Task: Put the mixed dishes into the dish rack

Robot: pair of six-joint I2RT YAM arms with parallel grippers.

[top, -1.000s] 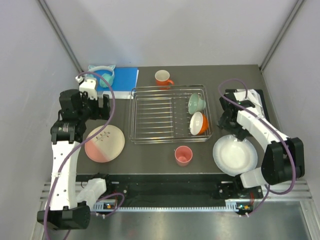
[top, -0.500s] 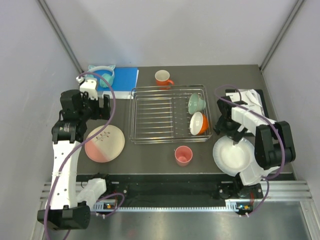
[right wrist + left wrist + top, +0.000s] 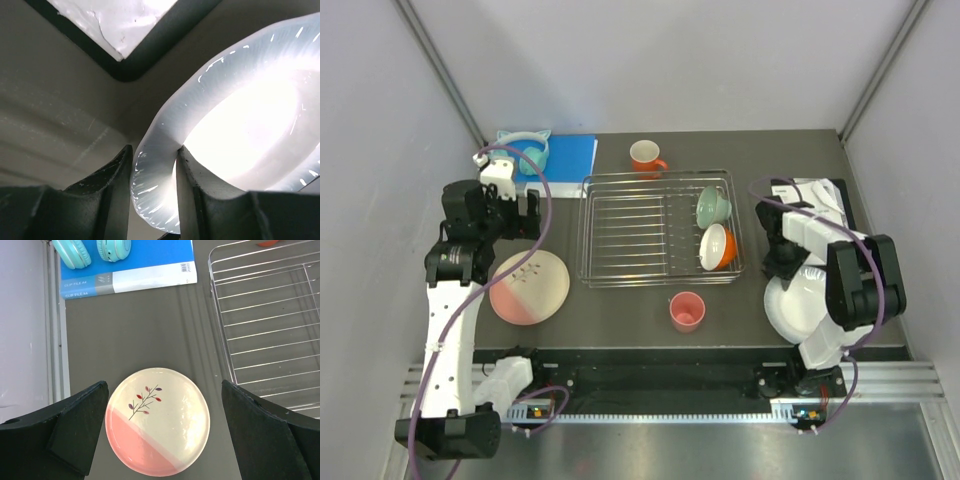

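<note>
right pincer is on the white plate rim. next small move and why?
Probably a short lift to clear the white plate off the table. The right wrist view shows the right pincer closed on its rim, so the grasp looks made, but the plate appears to rest beside the dish rack. The rack's left tines are free; the mint-green bowl and orange bowl fill its right end.

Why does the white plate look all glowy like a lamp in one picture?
Right wrist view: the white plate, pinched by the right gripper, is glossy and bounces light straight back, so its middle washes out. Left wrist view: the sprig plate is sharp, with mild shine. Top view: even light, soft shadows.
</note>
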